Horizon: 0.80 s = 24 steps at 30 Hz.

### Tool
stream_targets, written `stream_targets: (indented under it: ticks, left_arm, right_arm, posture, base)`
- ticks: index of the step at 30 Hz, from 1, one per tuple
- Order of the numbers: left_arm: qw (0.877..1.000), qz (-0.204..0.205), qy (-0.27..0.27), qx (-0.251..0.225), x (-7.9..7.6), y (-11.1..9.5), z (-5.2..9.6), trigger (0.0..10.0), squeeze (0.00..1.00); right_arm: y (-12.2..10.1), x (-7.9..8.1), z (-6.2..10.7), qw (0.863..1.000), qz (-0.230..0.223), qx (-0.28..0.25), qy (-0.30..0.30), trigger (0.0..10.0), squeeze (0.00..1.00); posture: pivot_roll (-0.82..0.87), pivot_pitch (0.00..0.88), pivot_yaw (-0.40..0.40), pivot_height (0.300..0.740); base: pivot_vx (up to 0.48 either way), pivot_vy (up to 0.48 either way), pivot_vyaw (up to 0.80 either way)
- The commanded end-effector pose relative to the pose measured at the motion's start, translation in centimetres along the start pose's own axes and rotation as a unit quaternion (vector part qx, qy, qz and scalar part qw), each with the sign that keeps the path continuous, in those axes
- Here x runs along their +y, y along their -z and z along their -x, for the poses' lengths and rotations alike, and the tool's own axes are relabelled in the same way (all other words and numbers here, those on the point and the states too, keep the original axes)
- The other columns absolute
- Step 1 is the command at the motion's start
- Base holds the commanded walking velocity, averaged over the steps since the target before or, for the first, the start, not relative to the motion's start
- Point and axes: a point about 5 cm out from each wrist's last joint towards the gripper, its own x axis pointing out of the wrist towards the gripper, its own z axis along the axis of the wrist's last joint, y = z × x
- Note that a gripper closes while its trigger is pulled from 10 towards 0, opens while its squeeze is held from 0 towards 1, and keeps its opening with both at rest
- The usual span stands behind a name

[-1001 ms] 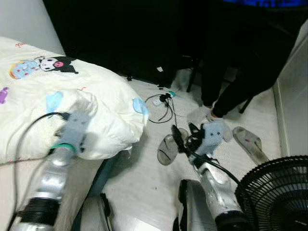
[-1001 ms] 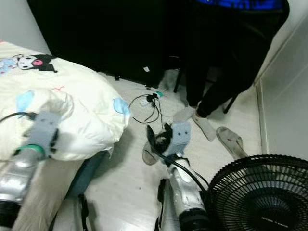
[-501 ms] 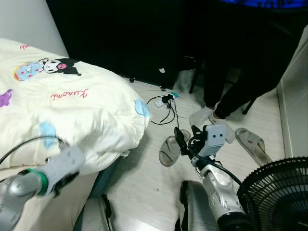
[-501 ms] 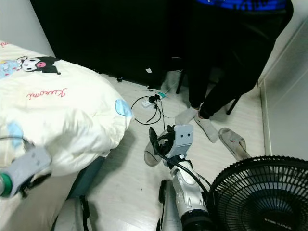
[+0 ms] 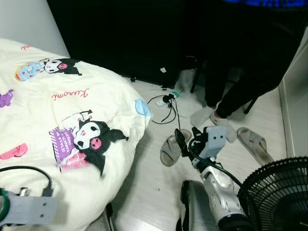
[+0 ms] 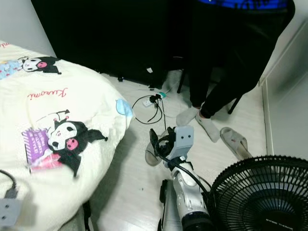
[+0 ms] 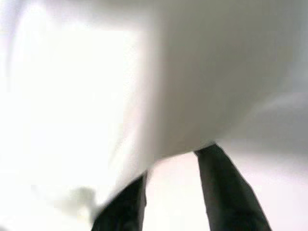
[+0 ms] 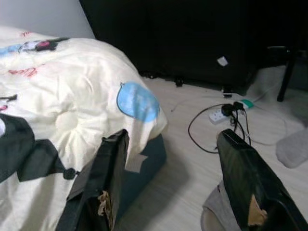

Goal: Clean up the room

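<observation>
A cream duvet printed with cartoon figures lies spread over the bed on my left. Its edge hangs down toward the floor. My left gripper is low at the near left, and its wrist mount is moving above the duvet. In the left wrist view white fabric lies across the two black fingertips, which stand well apart. My right gripper hovers open over the floor, high above a grey slipper, with nothing between its fingers.
A second slipper lies on the right. A person in black trousers and white socks stands behind it. A power strip with a black cable lies on the floor. A black fan stands near right. The bed's blue base shows under the duvet.
The bunched duvet corner has been drawn toward me and laid flat, uncovering a black cartoon print. My left arm has dropped back to the lower left. The right arm has barely shifted.
</observation>
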Motion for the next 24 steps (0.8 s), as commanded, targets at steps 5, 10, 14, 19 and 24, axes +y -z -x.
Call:
stream_targets:
  ticks: [5,10,14,19,24]
  left_arm:
    - [0.995,0.035,-0.084,0.034,2.3,0.9,-0.2,10.0,0.00]
    - [0.931,0.123,-0.336,0.071,10.0,2.3,2.5,10.0,0.00]
    - [0.830,0.176,-0.521,0.094,14.7,3.4,6.6,10.0,0.00]
    - [0.744,0.205,-0.622,0.130,15.9,5.9,9.4,10.0,0.00]
    - [0.699,0.374,-0.608,0.042,15.7,5.5,8.2,10.0,0.00]
  right_arm:
    - [0.5,0.2,0.3,1.000,-0.007,0.010,0.000,10.0,0.00]
    - [0.5,0.4,0.1,1.000,-0.008,0.010,-0.004,10.0,0.00]
    - [0.4,0.6,0.0,1.000,-0.009,0.009,-0.008,10.0,0.00]
    - [0.4,0.7,0.0,1.000,-0.009,0.008,-0.009,10.0,0.00]
    - [0.6,0.8,0.1,1.000,-0.010,0.010,-0.012,10.0,0.00]
  posture:
    - [0.04,0.035,0.057,0.549]
    - [0.04,0.032,0.048,0.549]
    - [0.04,0.027,0.046,0.549]
    - [0.03,0.023,0.052,0.549]
    - [0.04,0.021,0.044,0.549]
  base:
    - [0.000,0.000,0.00]
    - [0.000,0.000,0.00]
    - [0.000,0.000,0.00]
    - [0.000,0.000,0.00]
    - [0.000,0.000,0.00]
